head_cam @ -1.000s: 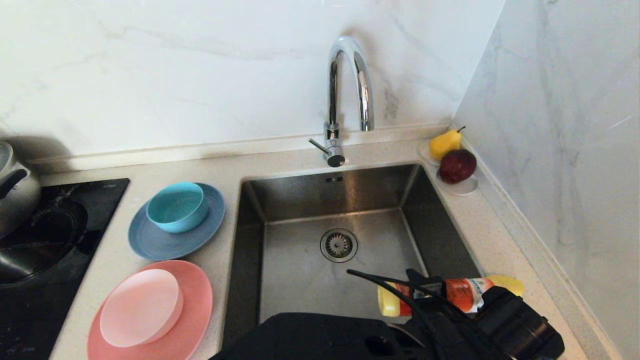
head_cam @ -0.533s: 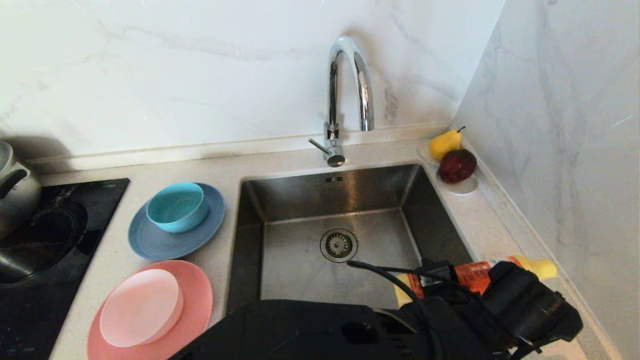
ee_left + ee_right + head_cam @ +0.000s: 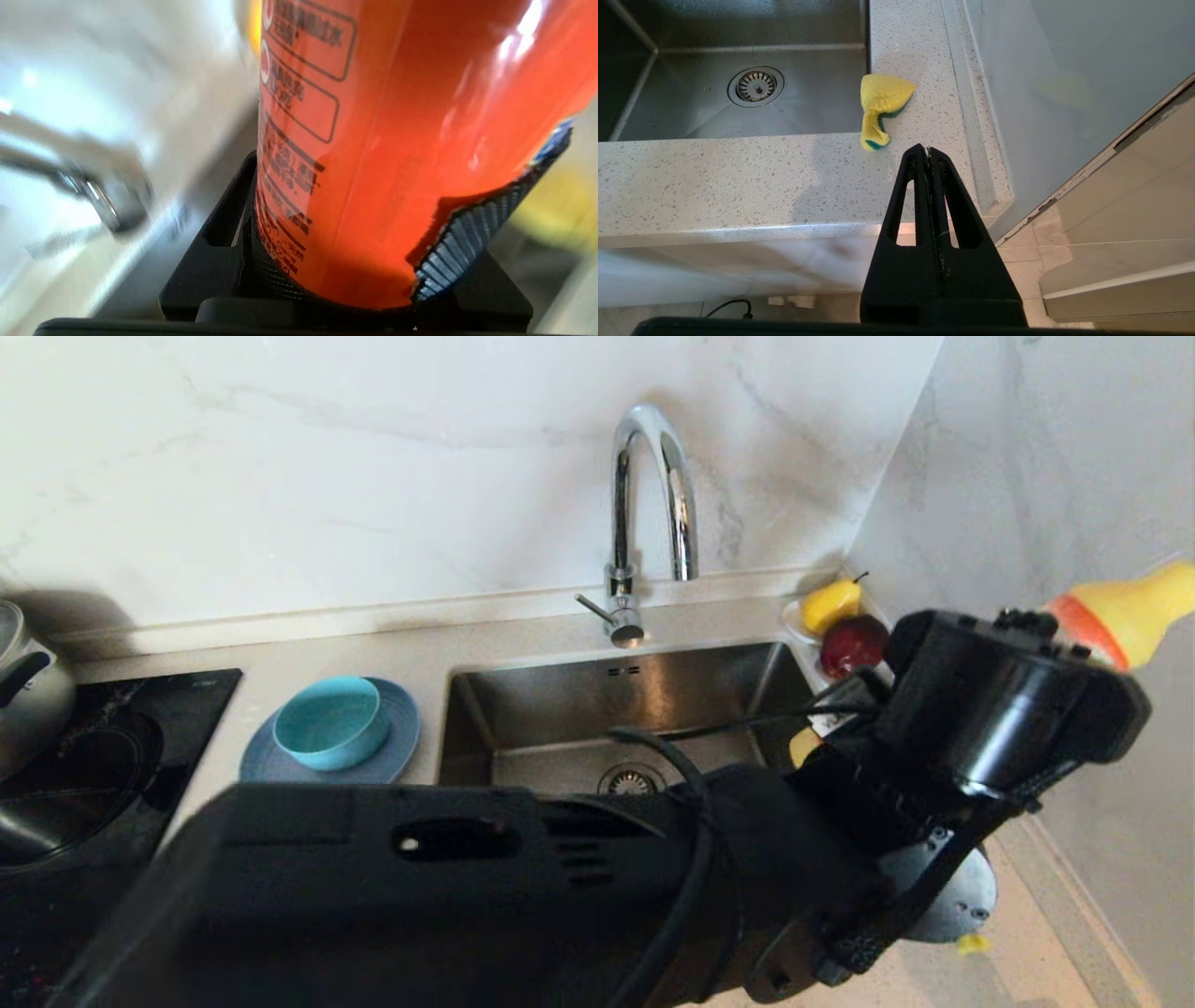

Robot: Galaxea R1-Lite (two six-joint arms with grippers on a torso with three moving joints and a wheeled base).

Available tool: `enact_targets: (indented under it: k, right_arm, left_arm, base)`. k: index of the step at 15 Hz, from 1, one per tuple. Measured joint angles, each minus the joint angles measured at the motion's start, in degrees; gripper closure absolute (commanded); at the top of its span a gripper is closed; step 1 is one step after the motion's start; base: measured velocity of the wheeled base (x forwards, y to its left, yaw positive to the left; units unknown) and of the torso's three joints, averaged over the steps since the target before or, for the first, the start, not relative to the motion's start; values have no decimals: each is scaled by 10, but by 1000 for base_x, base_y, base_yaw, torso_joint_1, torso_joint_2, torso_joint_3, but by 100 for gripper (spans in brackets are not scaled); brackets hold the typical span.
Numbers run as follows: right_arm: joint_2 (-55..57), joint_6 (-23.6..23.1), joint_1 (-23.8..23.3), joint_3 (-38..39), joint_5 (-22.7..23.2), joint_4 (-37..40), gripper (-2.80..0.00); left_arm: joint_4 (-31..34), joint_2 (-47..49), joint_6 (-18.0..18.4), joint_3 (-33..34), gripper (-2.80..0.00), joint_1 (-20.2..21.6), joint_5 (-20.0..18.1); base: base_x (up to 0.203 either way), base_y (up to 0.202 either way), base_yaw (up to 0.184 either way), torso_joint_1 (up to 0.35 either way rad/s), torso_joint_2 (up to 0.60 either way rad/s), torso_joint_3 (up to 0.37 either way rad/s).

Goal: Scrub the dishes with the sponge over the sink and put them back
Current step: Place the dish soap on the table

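Observation:
My left gripper [image 3: 373, 210] is shut on the orange detergent bottle [image 3: 397, 116], held high at the right of the sink [image 3: 560, 709]. The bottle's yellow cap [image 3: 1134, 611] points up toward the right wall. The teal bowl [image 3: 330, 721] sits on the grey-blue plate [image 3: 392, 751] left of the sink. My left arm hides the pink plates. The yellow and green sponge [image 3: 882, 100] lies crumpled on the counter at the sink's right rim. My right gripper [image 3: 927, 149] is shut and empty, hanging at the counter's front edge, short of the sponge.
A chrome faucet [image 3: 644, 495] rises behind the sink. A small white dish with a pear and an apple [image 3: 845, 625] stands in the back right corner. A pot [image 3: 28, 691] sits on the black cooktop [image 3: 93, 775] at far left. A marble wall [image 3: 1046, 476] closes the right side.
My left arm has swung up and right with the bottle, from lying level near the sink's front right corner to high with the cap raised. It now covers the pink plates.

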Motion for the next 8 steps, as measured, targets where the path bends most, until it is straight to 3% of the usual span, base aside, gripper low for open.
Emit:
enact_targets:
  k: [3, 8]
  right_arm:
    - [0, 0, 0, 0, 0, 0, 0]
    - [0, 0, 0, 0, 0, 0, 0]
  left_arm:
    - [-18, -55, -9, 0, 0, 5, -41]
    - [-15, -148, -105, 0, 0, 24, -65]
  base:
    - [0, 0, 0, 0, 0, 0]
    - [0, 0, 0, 0, 0, 0]
